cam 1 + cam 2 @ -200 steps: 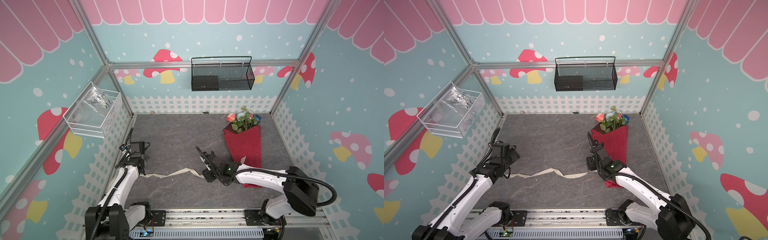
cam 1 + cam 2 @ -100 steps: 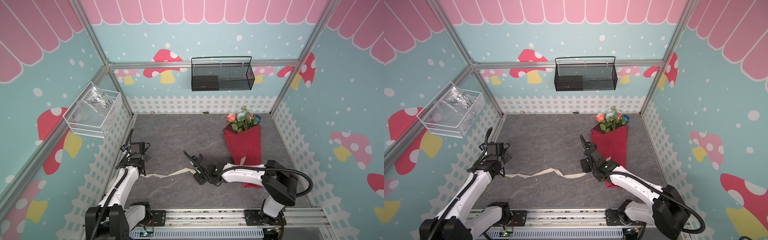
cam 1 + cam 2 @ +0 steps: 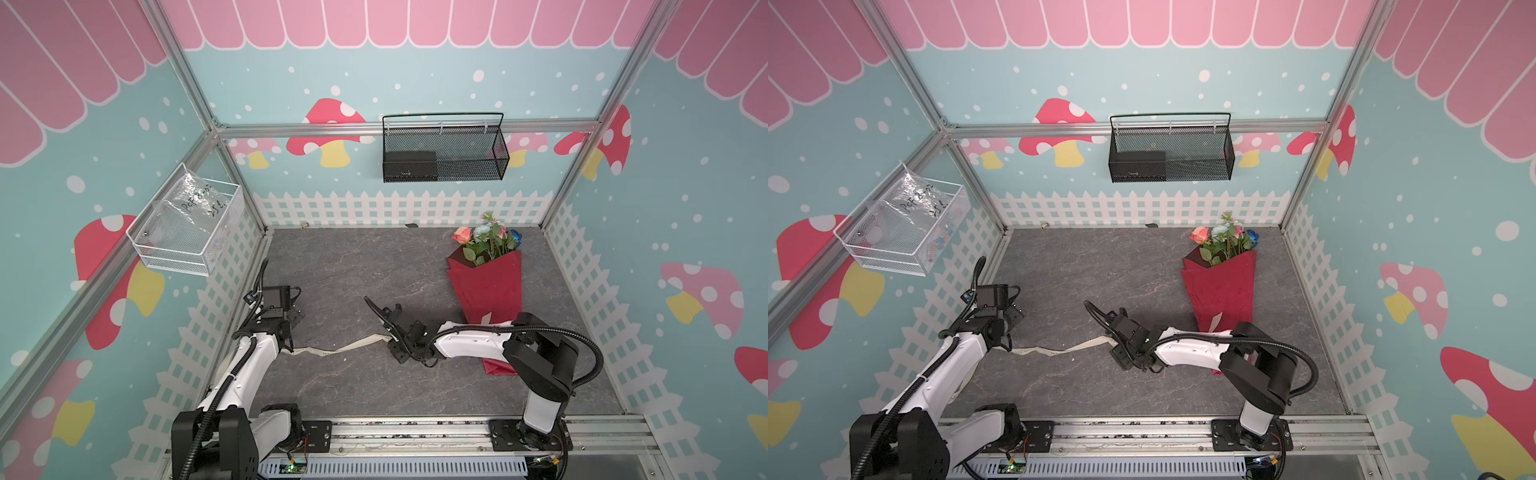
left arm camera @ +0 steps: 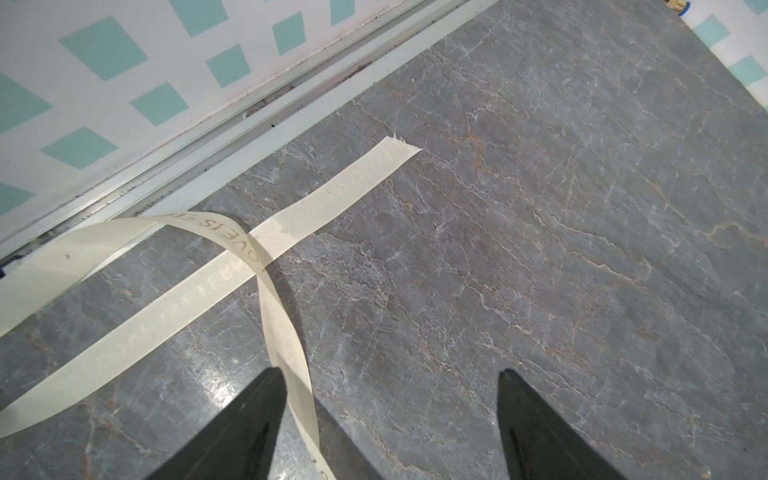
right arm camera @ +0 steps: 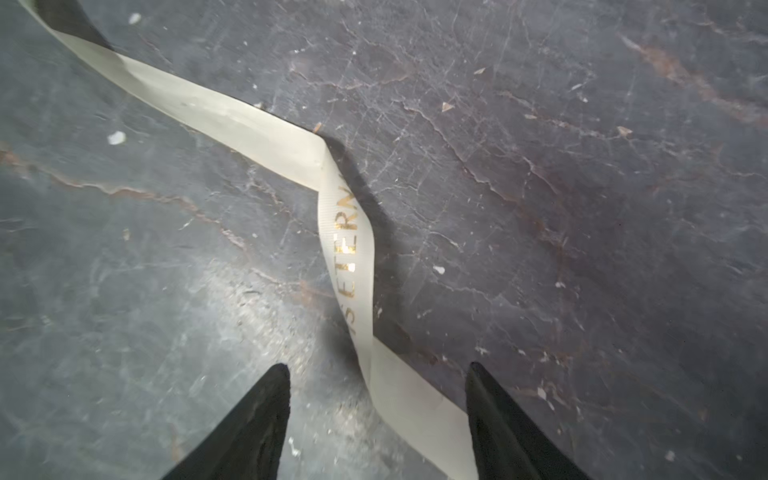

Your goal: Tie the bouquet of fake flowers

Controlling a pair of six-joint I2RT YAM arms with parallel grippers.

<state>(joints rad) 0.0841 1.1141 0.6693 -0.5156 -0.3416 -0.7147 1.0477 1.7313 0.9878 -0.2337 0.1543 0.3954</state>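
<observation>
The bouquet of fake flowers (image 3: 490, 291) (image 3: 1223, 291) lies on the grey floor at the right. It is wrapped in red paper, and its blooms (image 3: 486, 239) point to the back wall. A cream lettered ribbon (image 3: 340, 349) (image 3: 1059, 349) lies loose across the middle of the floor. My right gripper (image 3: 395, 349) (image 5: 378, 365) is open over the ribbon's right end, with the ribbon (image 5: 349, 232) running between its fingers unclamped. At the ribbon's left end my left gripper (image 3: 296, 314) (image 4: 390, 370) is open wide, and the crossed ribbon (image 4: 286, 224) passes beside one finger.
A black mesh basket (image 3: 444, 153) hangs on the back wall. A white wire basket (image 3: 187, 232) holding a plastic bag hangs on the left wall. White fence walls ring the floor, and a metal rail (image 3: 415, 432) runs along the front.
My right gripper has moved left, away from the bouquet, along the ribbon. My left gripper has shifted slightly toward the left wall and its jaws have spread wider.
</observation>
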